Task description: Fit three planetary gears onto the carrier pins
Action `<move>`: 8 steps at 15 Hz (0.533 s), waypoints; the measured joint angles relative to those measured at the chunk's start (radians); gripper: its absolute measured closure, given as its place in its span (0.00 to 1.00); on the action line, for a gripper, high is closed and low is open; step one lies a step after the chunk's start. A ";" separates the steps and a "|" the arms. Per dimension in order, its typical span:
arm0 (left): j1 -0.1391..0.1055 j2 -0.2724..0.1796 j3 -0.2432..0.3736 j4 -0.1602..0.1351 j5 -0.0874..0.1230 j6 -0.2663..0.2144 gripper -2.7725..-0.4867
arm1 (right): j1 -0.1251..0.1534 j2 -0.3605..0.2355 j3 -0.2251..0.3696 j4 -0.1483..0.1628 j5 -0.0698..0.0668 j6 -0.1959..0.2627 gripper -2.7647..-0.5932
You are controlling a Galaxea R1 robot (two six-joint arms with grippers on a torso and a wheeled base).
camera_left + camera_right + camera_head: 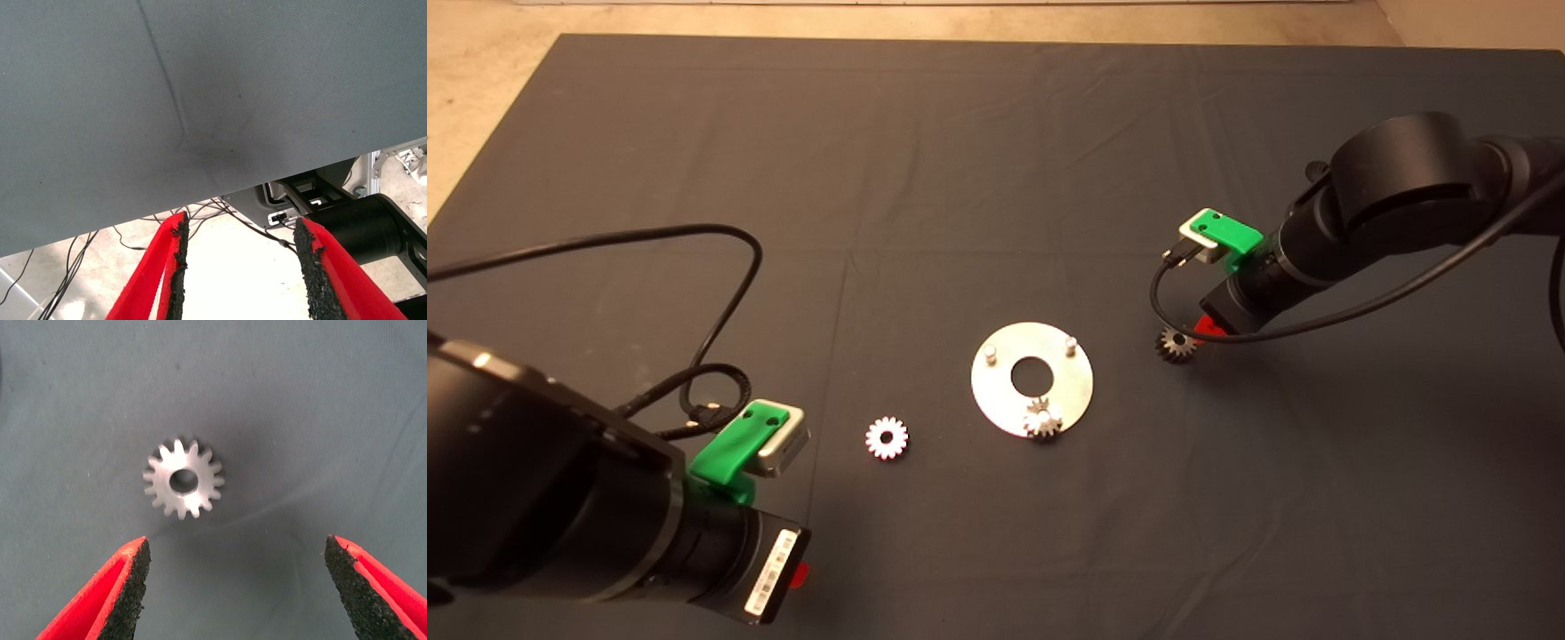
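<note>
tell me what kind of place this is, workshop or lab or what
Probably a robotics lab bench set up for assembly trials: a dark mat over a table, a metal disc with gears, and loose cables on the floor beyond it.

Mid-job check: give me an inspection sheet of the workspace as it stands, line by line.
Surface: dark mat, creased, lying flat.
Job's things: disc with one gear seated on its near pin; two pins bare. Loose gear left of the disc; another gear to its right.
Clutter: nothing seen.
Grippers: right gripper open, above the right-hand gear, not touching. Left gripper mostly closed, empty, at the mat's near-left edge.
Cables: black cable looped in the air by the left arm.
Surroundings: bare floor beyond the mat.
</note>
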 joint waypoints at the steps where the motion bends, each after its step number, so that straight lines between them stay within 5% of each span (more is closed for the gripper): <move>1: 0.000 0.000 0.000 0.000 0.000 0.000 0.76 | 0.000 -0.007 0.006 0.000 0.000 0.000 0.39; 8: 0.000 0.000 0.000 0.000 0.000 0.000 0.76 | -0.041 -0.017 0.025 0.005 -0.002 0.004 0.39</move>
